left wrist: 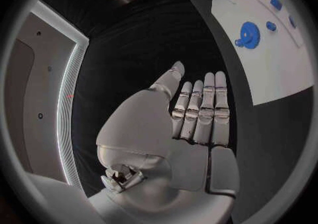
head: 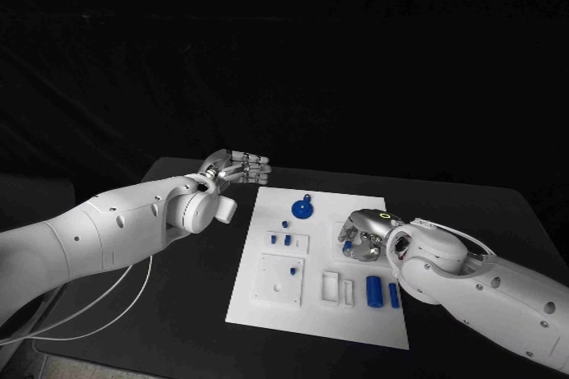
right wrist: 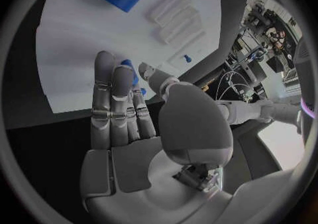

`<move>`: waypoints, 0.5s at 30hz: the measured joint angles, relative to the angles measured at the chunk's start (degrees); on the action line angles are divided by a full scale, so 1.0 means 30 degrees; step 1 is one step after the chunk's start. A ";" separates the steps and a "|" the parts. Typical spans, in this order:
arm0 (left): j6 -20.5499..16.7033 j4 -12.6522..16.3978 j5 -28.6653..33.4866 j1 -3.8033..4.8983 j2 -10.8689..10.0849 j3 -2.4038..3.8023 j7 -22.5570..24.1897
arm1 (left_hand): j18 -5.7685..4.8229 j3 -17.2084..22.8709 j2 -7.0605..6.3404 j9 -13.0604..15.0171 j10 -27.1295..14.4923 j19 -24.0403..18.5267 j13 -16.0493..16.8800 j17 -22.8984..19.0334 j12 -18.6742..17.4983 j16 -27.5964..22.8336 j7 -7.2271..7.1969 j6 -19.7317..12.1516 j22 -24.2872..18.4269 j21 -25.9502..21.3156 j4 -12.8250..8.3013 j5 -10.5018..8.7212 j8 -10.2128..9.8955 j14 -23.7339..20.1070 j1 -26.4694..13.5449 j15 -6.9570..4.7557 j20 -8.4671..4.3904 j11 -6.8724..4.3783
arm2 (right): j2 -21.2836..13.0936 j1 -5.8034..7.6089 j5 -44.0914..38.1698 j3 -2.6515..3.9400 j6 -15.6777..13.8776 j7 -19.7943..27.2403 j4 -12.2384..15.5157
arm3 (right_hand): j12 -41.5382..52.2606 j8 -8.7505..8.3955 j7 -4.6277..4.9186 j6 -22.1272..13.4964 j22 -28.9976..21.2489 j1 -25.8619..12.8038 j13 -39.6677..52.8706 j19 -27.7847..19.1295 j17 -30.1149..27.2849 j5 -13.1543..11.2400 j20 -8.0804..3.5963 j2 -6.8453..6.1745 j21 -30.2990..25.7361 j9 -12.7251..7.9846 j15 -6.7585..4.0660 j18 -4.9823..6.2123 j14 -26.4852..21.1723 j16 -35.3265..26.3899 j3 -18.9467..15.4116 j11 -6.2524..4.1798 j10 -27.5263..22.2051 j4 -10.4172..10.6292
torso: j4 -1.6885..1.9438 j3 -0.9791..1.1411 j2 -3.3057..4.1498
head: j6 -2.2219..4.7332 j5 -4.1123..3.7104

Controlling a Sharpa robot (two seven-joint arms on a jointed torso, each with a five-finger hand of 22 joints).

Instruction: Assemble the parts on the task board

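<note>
The board (head: 267,309) lies flat at the table's (head: 178,330) centre. On it: a blue gear (head: 303,207) at the far end, small blue pegs (head: 286,238) near the middle, two blue cylinders (head: 375,291) at the near right. The right hand (head: 362,238) hovers over the board's right edge — fingers curled in toward the thumb, a small blue piece (right wrist: 132,71) between the thumb and fingertips; whether it is held cannot be told. The left hand (head: 238,167) hangs off the board's far-left corner — fingers straight, side by side, holding nothing.

Right robot hand (head: 363,233) blocks task board (head: 270,309) mid-right.
</note>
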 measured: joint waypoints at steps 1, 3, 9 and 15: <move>0.0002 -0.0001 -0.0001 0.0000 -0.0002 -0.0002 0.0000 | 0.0000 0.0000 0.0000 0.0000 -0.0001 0.0000 0.0000 0.0000 0.0000 -0.0001 0.0000 0.0000 0.0000 0.0000 0.0000 0.0000 0.0000 0.0000 0.0000 0.0000 0.0000 0.0000 | 0.0000 -0.0007 -0.0013 0.0000 0.0002 -0.0002 -0.0006 | 0.0000 0.0000 0.0028 0.0126 0.0006 0.0000 0.0000 0.0006 0.0011 0.0000 -0.0006 0.0000 0.0010 0.0000 -0.0036 -0.0004 -0.0036 0.0000 0.0112 0.0004 0.0218 -0.0043 | 0.0002 0.0000 -0.0002 | -0.0005 0.0000; 0.0008 -0.0002 -0.0002 0.0000 -0.0004 -0.0004 -0.0001 | 0.0000 -0.0001 0.0000 0.0000 -0.0001 0.0000 -0.0001 0.0000 0.0000 0.0000 0.0000 0.0000 0.0000 0.0000 0.0000 0.0000 0.0000 0.0000 0.0000 0.0000 0.0000 0.0000 | -0.0001 -0.0022 -0.0045 0.0000 0.0005 -0.0009 -0.0026 | 0.0000 0.0000 0.0035 0.0223 0.0044 -0.0038 0.0000 0.0061 0.0034 0.0000 -0.0061 0.0038 0.0074 -0.0001 -0.0064 -0.0049 -0.0064 0.0000 0.0301 -0.0058 0.0401 -0.0033 | 0.0002 -0.0009 -0.0002 | -0.0011 0.0007; 0.0030 -0.0006 -0.0007 0.0000 -0.0011 -0.0009 -0.0007 | 0.0001 0.0000 0.0000 0.0000 0.0000 0.0000 0.0000 0.0000 0.0000 0.0000 0.0000 0.0000 0.0001 0.0000 0.0000 0.0000 0.0000 0.0000 0.0000 -0.0001 0.0000 -0.0001 | -0.0009 -0.0068 -0.0133 0.0000 0.0005 -0.0036 -0.0055 | 0.0000 0.0000 0.0057 0.0349 0.0147 -0.0076 0.0000 0.0001 0.0128 0.0000 -0.0142 0.0076 0.0074 0.0000 -0.0064 -0.0095 -0.0064 0.0000 0.0802 -0.0092 0.0570 -0.0185 | 0.0000 -0.0013 -0.0002 | -0.0046 0.0011; 0.0047 -0.0009 -0.0028 0.0000 -0.0017 -0.0011 -0.0021 | 0.0000 0.0000 0.0000 0.0000 0.0000 0.0000 0.0000 -0.0001 0.0000 0.0000 0.0000 0.0000 -0.0041 0.0000 0.0000 0.0000 0.0000 0.0001 0.0000 -0.0001 0.0000 0.0000 | 0.0021 -0.0103 -0.0195 0.0001 -0.0051 -0.0043 -0.0056 | -0.0001 0.0000 0.0051 0.0480 0.0167 -0.0176 0.0000 0.0000 0.0145 -0.0074 -0.0141 0.0177 0.0074 -0.0001 -0.0064 -0.0098 -0.0064 0.0000 0.0895 -0.0092 0.0570 -0.0091 | 0.0000 -0.0011 -0.0002 | -0.0073 0.0005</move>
